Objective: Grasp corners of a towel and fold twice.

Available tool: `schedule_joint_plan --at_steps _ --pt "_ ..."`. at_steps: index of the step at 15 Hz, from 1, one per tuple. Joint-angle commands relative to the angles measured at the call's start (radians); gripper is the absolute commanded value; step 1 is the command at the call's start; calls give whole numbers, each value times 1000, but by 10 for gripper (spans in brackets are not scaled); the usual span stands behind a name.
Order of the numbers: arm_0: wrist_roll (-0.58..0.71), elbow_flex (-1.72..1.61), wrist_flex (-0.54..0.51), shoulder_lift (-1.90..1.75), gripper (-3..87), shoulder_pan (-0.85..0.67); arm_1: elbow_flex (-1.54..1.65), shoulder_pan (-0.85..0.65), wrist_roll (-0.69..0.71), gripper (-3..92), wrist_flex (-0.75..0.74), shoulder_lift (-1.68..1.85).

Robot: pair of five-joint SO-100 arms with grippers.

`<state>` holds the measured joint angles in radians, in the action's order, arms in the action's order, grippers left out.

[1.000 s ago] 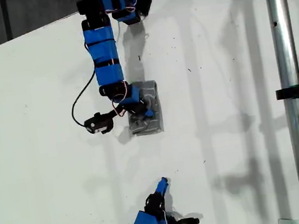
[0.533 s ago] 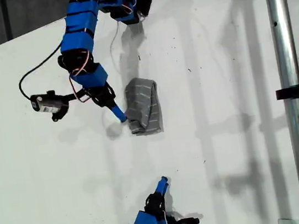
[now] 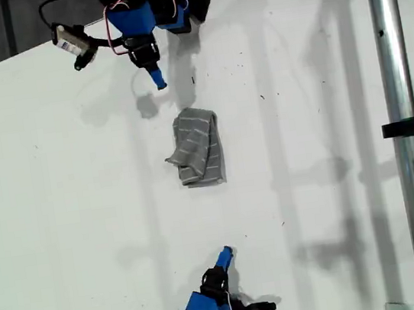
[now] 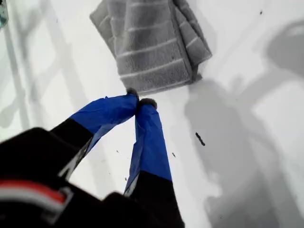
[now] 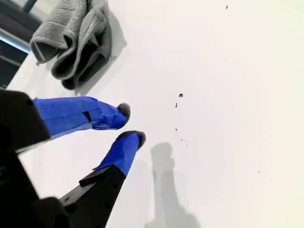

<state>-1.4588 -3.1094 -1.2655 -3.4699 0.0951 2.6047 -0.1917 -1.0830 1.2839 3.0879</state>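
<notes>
Two arms show in the exterior view, one at the top edge and one at the bottom edge, on a white table. Between them lies the towel, folded into a small upright oblong with its thin white stripes showing and one grey tip poking out toward the exterior view's left. My first gripper hangs near the top edge, apart from the cloth. My second gripper sits low near the bottom edge, well apart from it. A metal pole runs up the exterior view's right.

In the first wrist view, the blue-taped jaws of my first gripper meet at their dark tips with nothing between them. The towel lies just beyond the tips, not touched, with layered folds stacked along one edge. A small dark speck marks the table beside the jaws.

In the second wrist view, my second gripper has its jaws a little apart and holds nothing. The towel lies farther off, showing what look like rolled, doubled layers at its near end, though the folds are hard to count from here.
</notes>
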Motion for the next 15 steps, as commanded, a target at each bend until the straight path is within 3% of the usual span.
schedule_joint_plan --at_steps 1,3,4,5,6,15 --pt "23 -9 -28 -5 66 -3 129 8 -25 -1 61 187" --pt "77 -9 -28 -5 66 -5 230 -6 -25 -1 54 198" --pt "94 -9 -28 -5 66 -5 293 -14 -89 12 77 196" --pt "244 -9 -29 -5 66 -3 290 -11 -186 32 169 201" --pt "476 -9 -29 -5 66 -2 288 -12 -213 39 181 201" --pt "486 -9 -26 -5 54 -2 288 -6 -215 39 181 201"
